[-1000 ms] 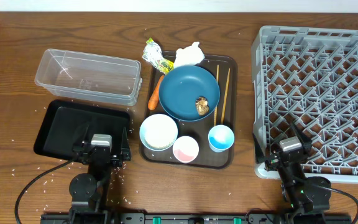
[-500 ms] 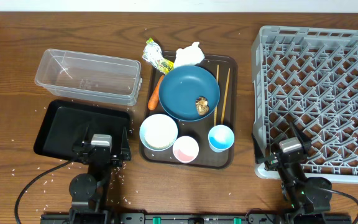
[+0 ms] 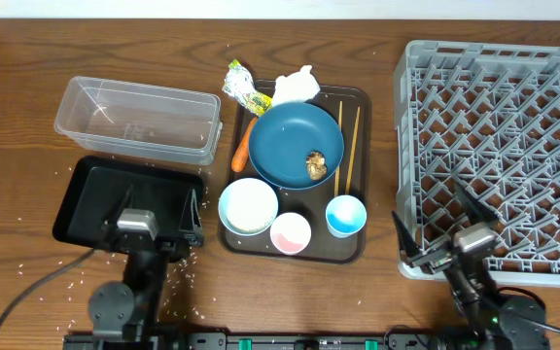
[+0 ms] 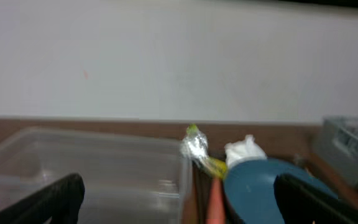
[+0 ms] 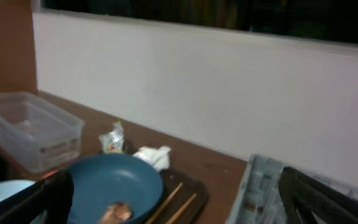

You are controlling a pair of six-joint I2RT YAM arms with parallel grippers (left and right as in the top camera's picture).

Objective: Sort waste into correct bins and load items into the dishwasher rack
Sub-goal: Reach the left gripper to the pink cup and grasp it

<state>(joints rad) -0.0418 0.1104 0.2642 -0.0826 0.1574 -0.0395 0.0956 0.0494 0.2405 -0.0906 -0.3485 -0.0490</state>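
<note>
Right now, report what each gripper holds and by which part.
Nothing is held: the left gripper and the right gripper are both open and empty.

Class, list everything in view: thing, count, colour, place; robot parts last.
rack: 1, grey, right
tub: 1, clear, upper left
black tray: 1, black, beside tub
serving tray: 1, brown, centre
plate: 1, dark blue, on serving tray
food lump: 1, brown, on plate
chopsticks: 2, wooden, beside plate
bowl: 1, white, beside plate
pink cup: 1, pink, beside bowl
blue cup: 1, light blue, beside pink cup
carrot: 1, orange, beside plate
wrapper: 1, yellow-green, behind carrot
tissue: 1, white, behind plate
rice: many grains, white, on table
left gripper: 1, black, open over black tray
right gripper: 1, black, open by rack
</note>
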